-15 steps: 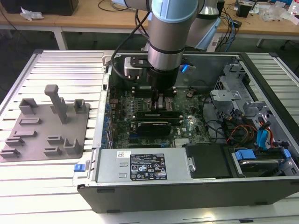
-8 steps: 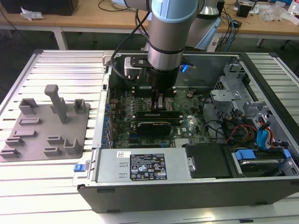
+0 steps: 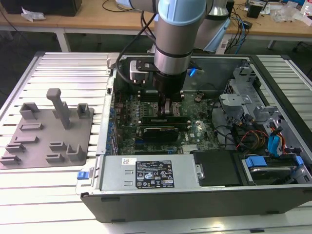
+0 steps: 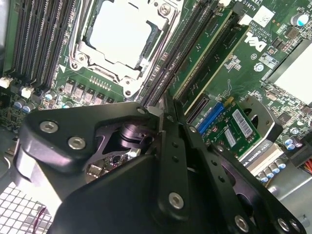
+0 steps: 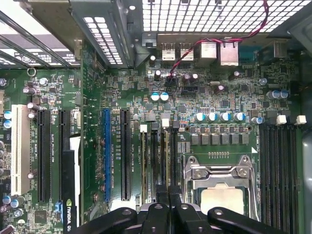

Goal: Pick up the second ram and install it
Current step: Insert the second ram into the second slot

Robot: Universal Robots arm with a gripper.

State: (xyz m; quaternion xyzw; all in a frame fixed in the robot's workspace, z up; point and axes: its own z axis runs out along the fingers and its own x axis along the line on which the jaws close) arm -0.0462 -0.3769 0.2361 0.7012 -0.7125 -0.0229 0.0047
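The hand (image 4: 165,105) is pinched shut just above the slots (image 4: 183,48), and a green ram (image 4: 208,51) stands in one right beside its tips: light, stiff, easy to crack, best held by its ends.

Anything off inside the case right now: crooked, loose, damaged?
Nothing looks askew or damaged. Only note: the processor socket sits bare, with no cooler on it. The gripper hangs over the memory slots beside it.
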